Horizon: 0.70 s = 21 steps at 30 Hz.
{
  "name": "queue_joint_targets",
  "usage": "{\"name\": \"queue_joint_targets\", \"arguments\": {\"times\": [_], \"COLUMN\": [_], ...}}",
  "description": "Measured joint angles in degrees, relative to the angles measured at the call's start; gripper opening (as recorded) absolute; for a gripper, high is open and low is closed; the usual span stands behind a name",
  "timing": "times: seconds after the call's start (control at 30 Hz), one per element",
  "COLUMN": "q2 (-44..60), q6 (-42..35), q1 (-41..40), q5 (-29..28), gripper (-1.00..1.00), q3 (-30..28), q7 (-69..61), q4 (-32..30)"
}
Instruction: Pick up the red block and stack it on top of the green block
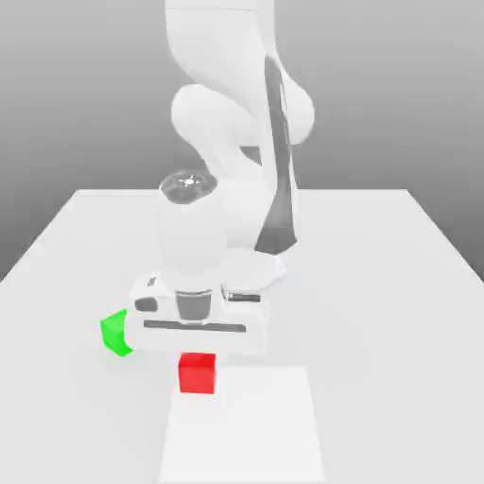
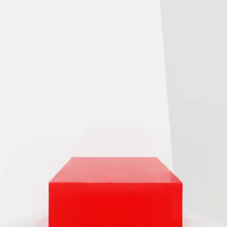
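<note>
One white two-finger gripper [image 1: 198, 367] is closed on small red matte cube [image 1: 198, 374]; small green matte cube [image 1: 116, 333] stands apart, at exterior view's left.

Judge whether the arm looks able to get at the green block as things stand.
Probably not yet: the gripper is down at the red block, apparently closed on it, and the green block sits partly behind the hand's edge.

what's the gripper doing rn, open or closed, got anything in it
Gripper: closed on the red block, its fingers at the block's sides.
</note>
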Motion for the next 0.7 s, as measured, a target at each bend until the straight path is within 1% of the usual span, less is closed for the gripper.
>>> {"name": "queue_joint_targets", "arguments": {"times": [0.23, 0.33, 0.5, 0.57, 0.7], "q2": [-13.8, -19.3, -28.1, -27.5, -20.4], "q6": [-11.7, -15.4, -20.8, -19.6, -12.6], "q1": [-0.9, -6.5, -18.1, -19.7, -18.4], "q5": [-4.4, -8.3, -14.4, -14.9, -13.0], "gripper": [-1.0, -1.0, -1.0, -1.0, -1.0], "q3": [-1.4, -5.4, -12.7, -14.4, -16.1], "q7": [2.5, 0.1, -5.8, -7.3, -9.1], "q4": [-2.1, -3.8, -7.1, -7.7, -7.6]}}
